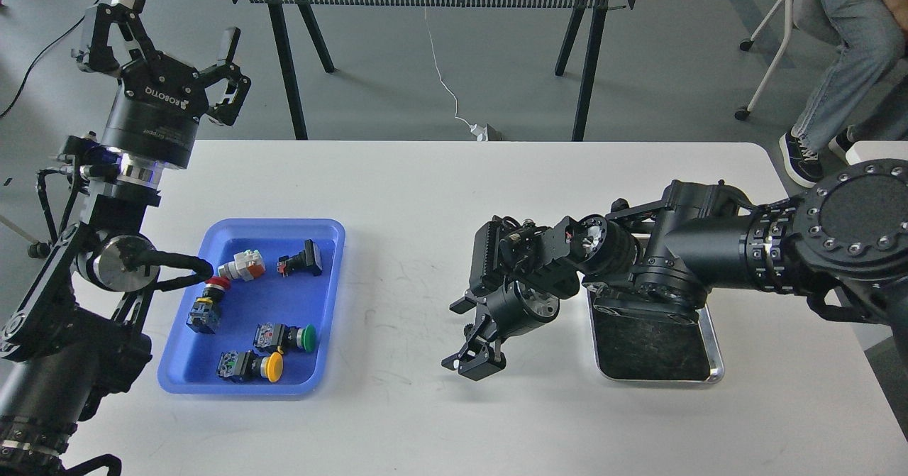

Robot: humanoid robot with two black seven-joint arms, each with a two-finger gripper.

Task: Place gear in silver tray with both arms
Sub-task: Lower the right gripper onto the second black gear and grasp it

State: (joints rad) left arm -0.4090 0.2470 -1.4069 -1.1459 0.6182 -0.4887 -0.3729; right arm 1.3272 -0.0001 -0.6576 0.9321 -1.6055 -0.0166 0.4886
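Note:
The silver tray [718, 371] lies on the white table at the right; my right arm covers its far half. My right gripper [473, 364] points down at the table left of the tray, its fingers wide apart with the small dark gear seen between them. The gear is partly hidden by the gripper. My left gripper [162, 32] is open and empty, raised high over the table's far left corner.
A blue plastic tray [328, 229] at the left holds several push-button switches, red, green and yellow. Behind the table stand another table's black legs [287, 64] and a white cable. A seated person [844, 50] is at the top right.

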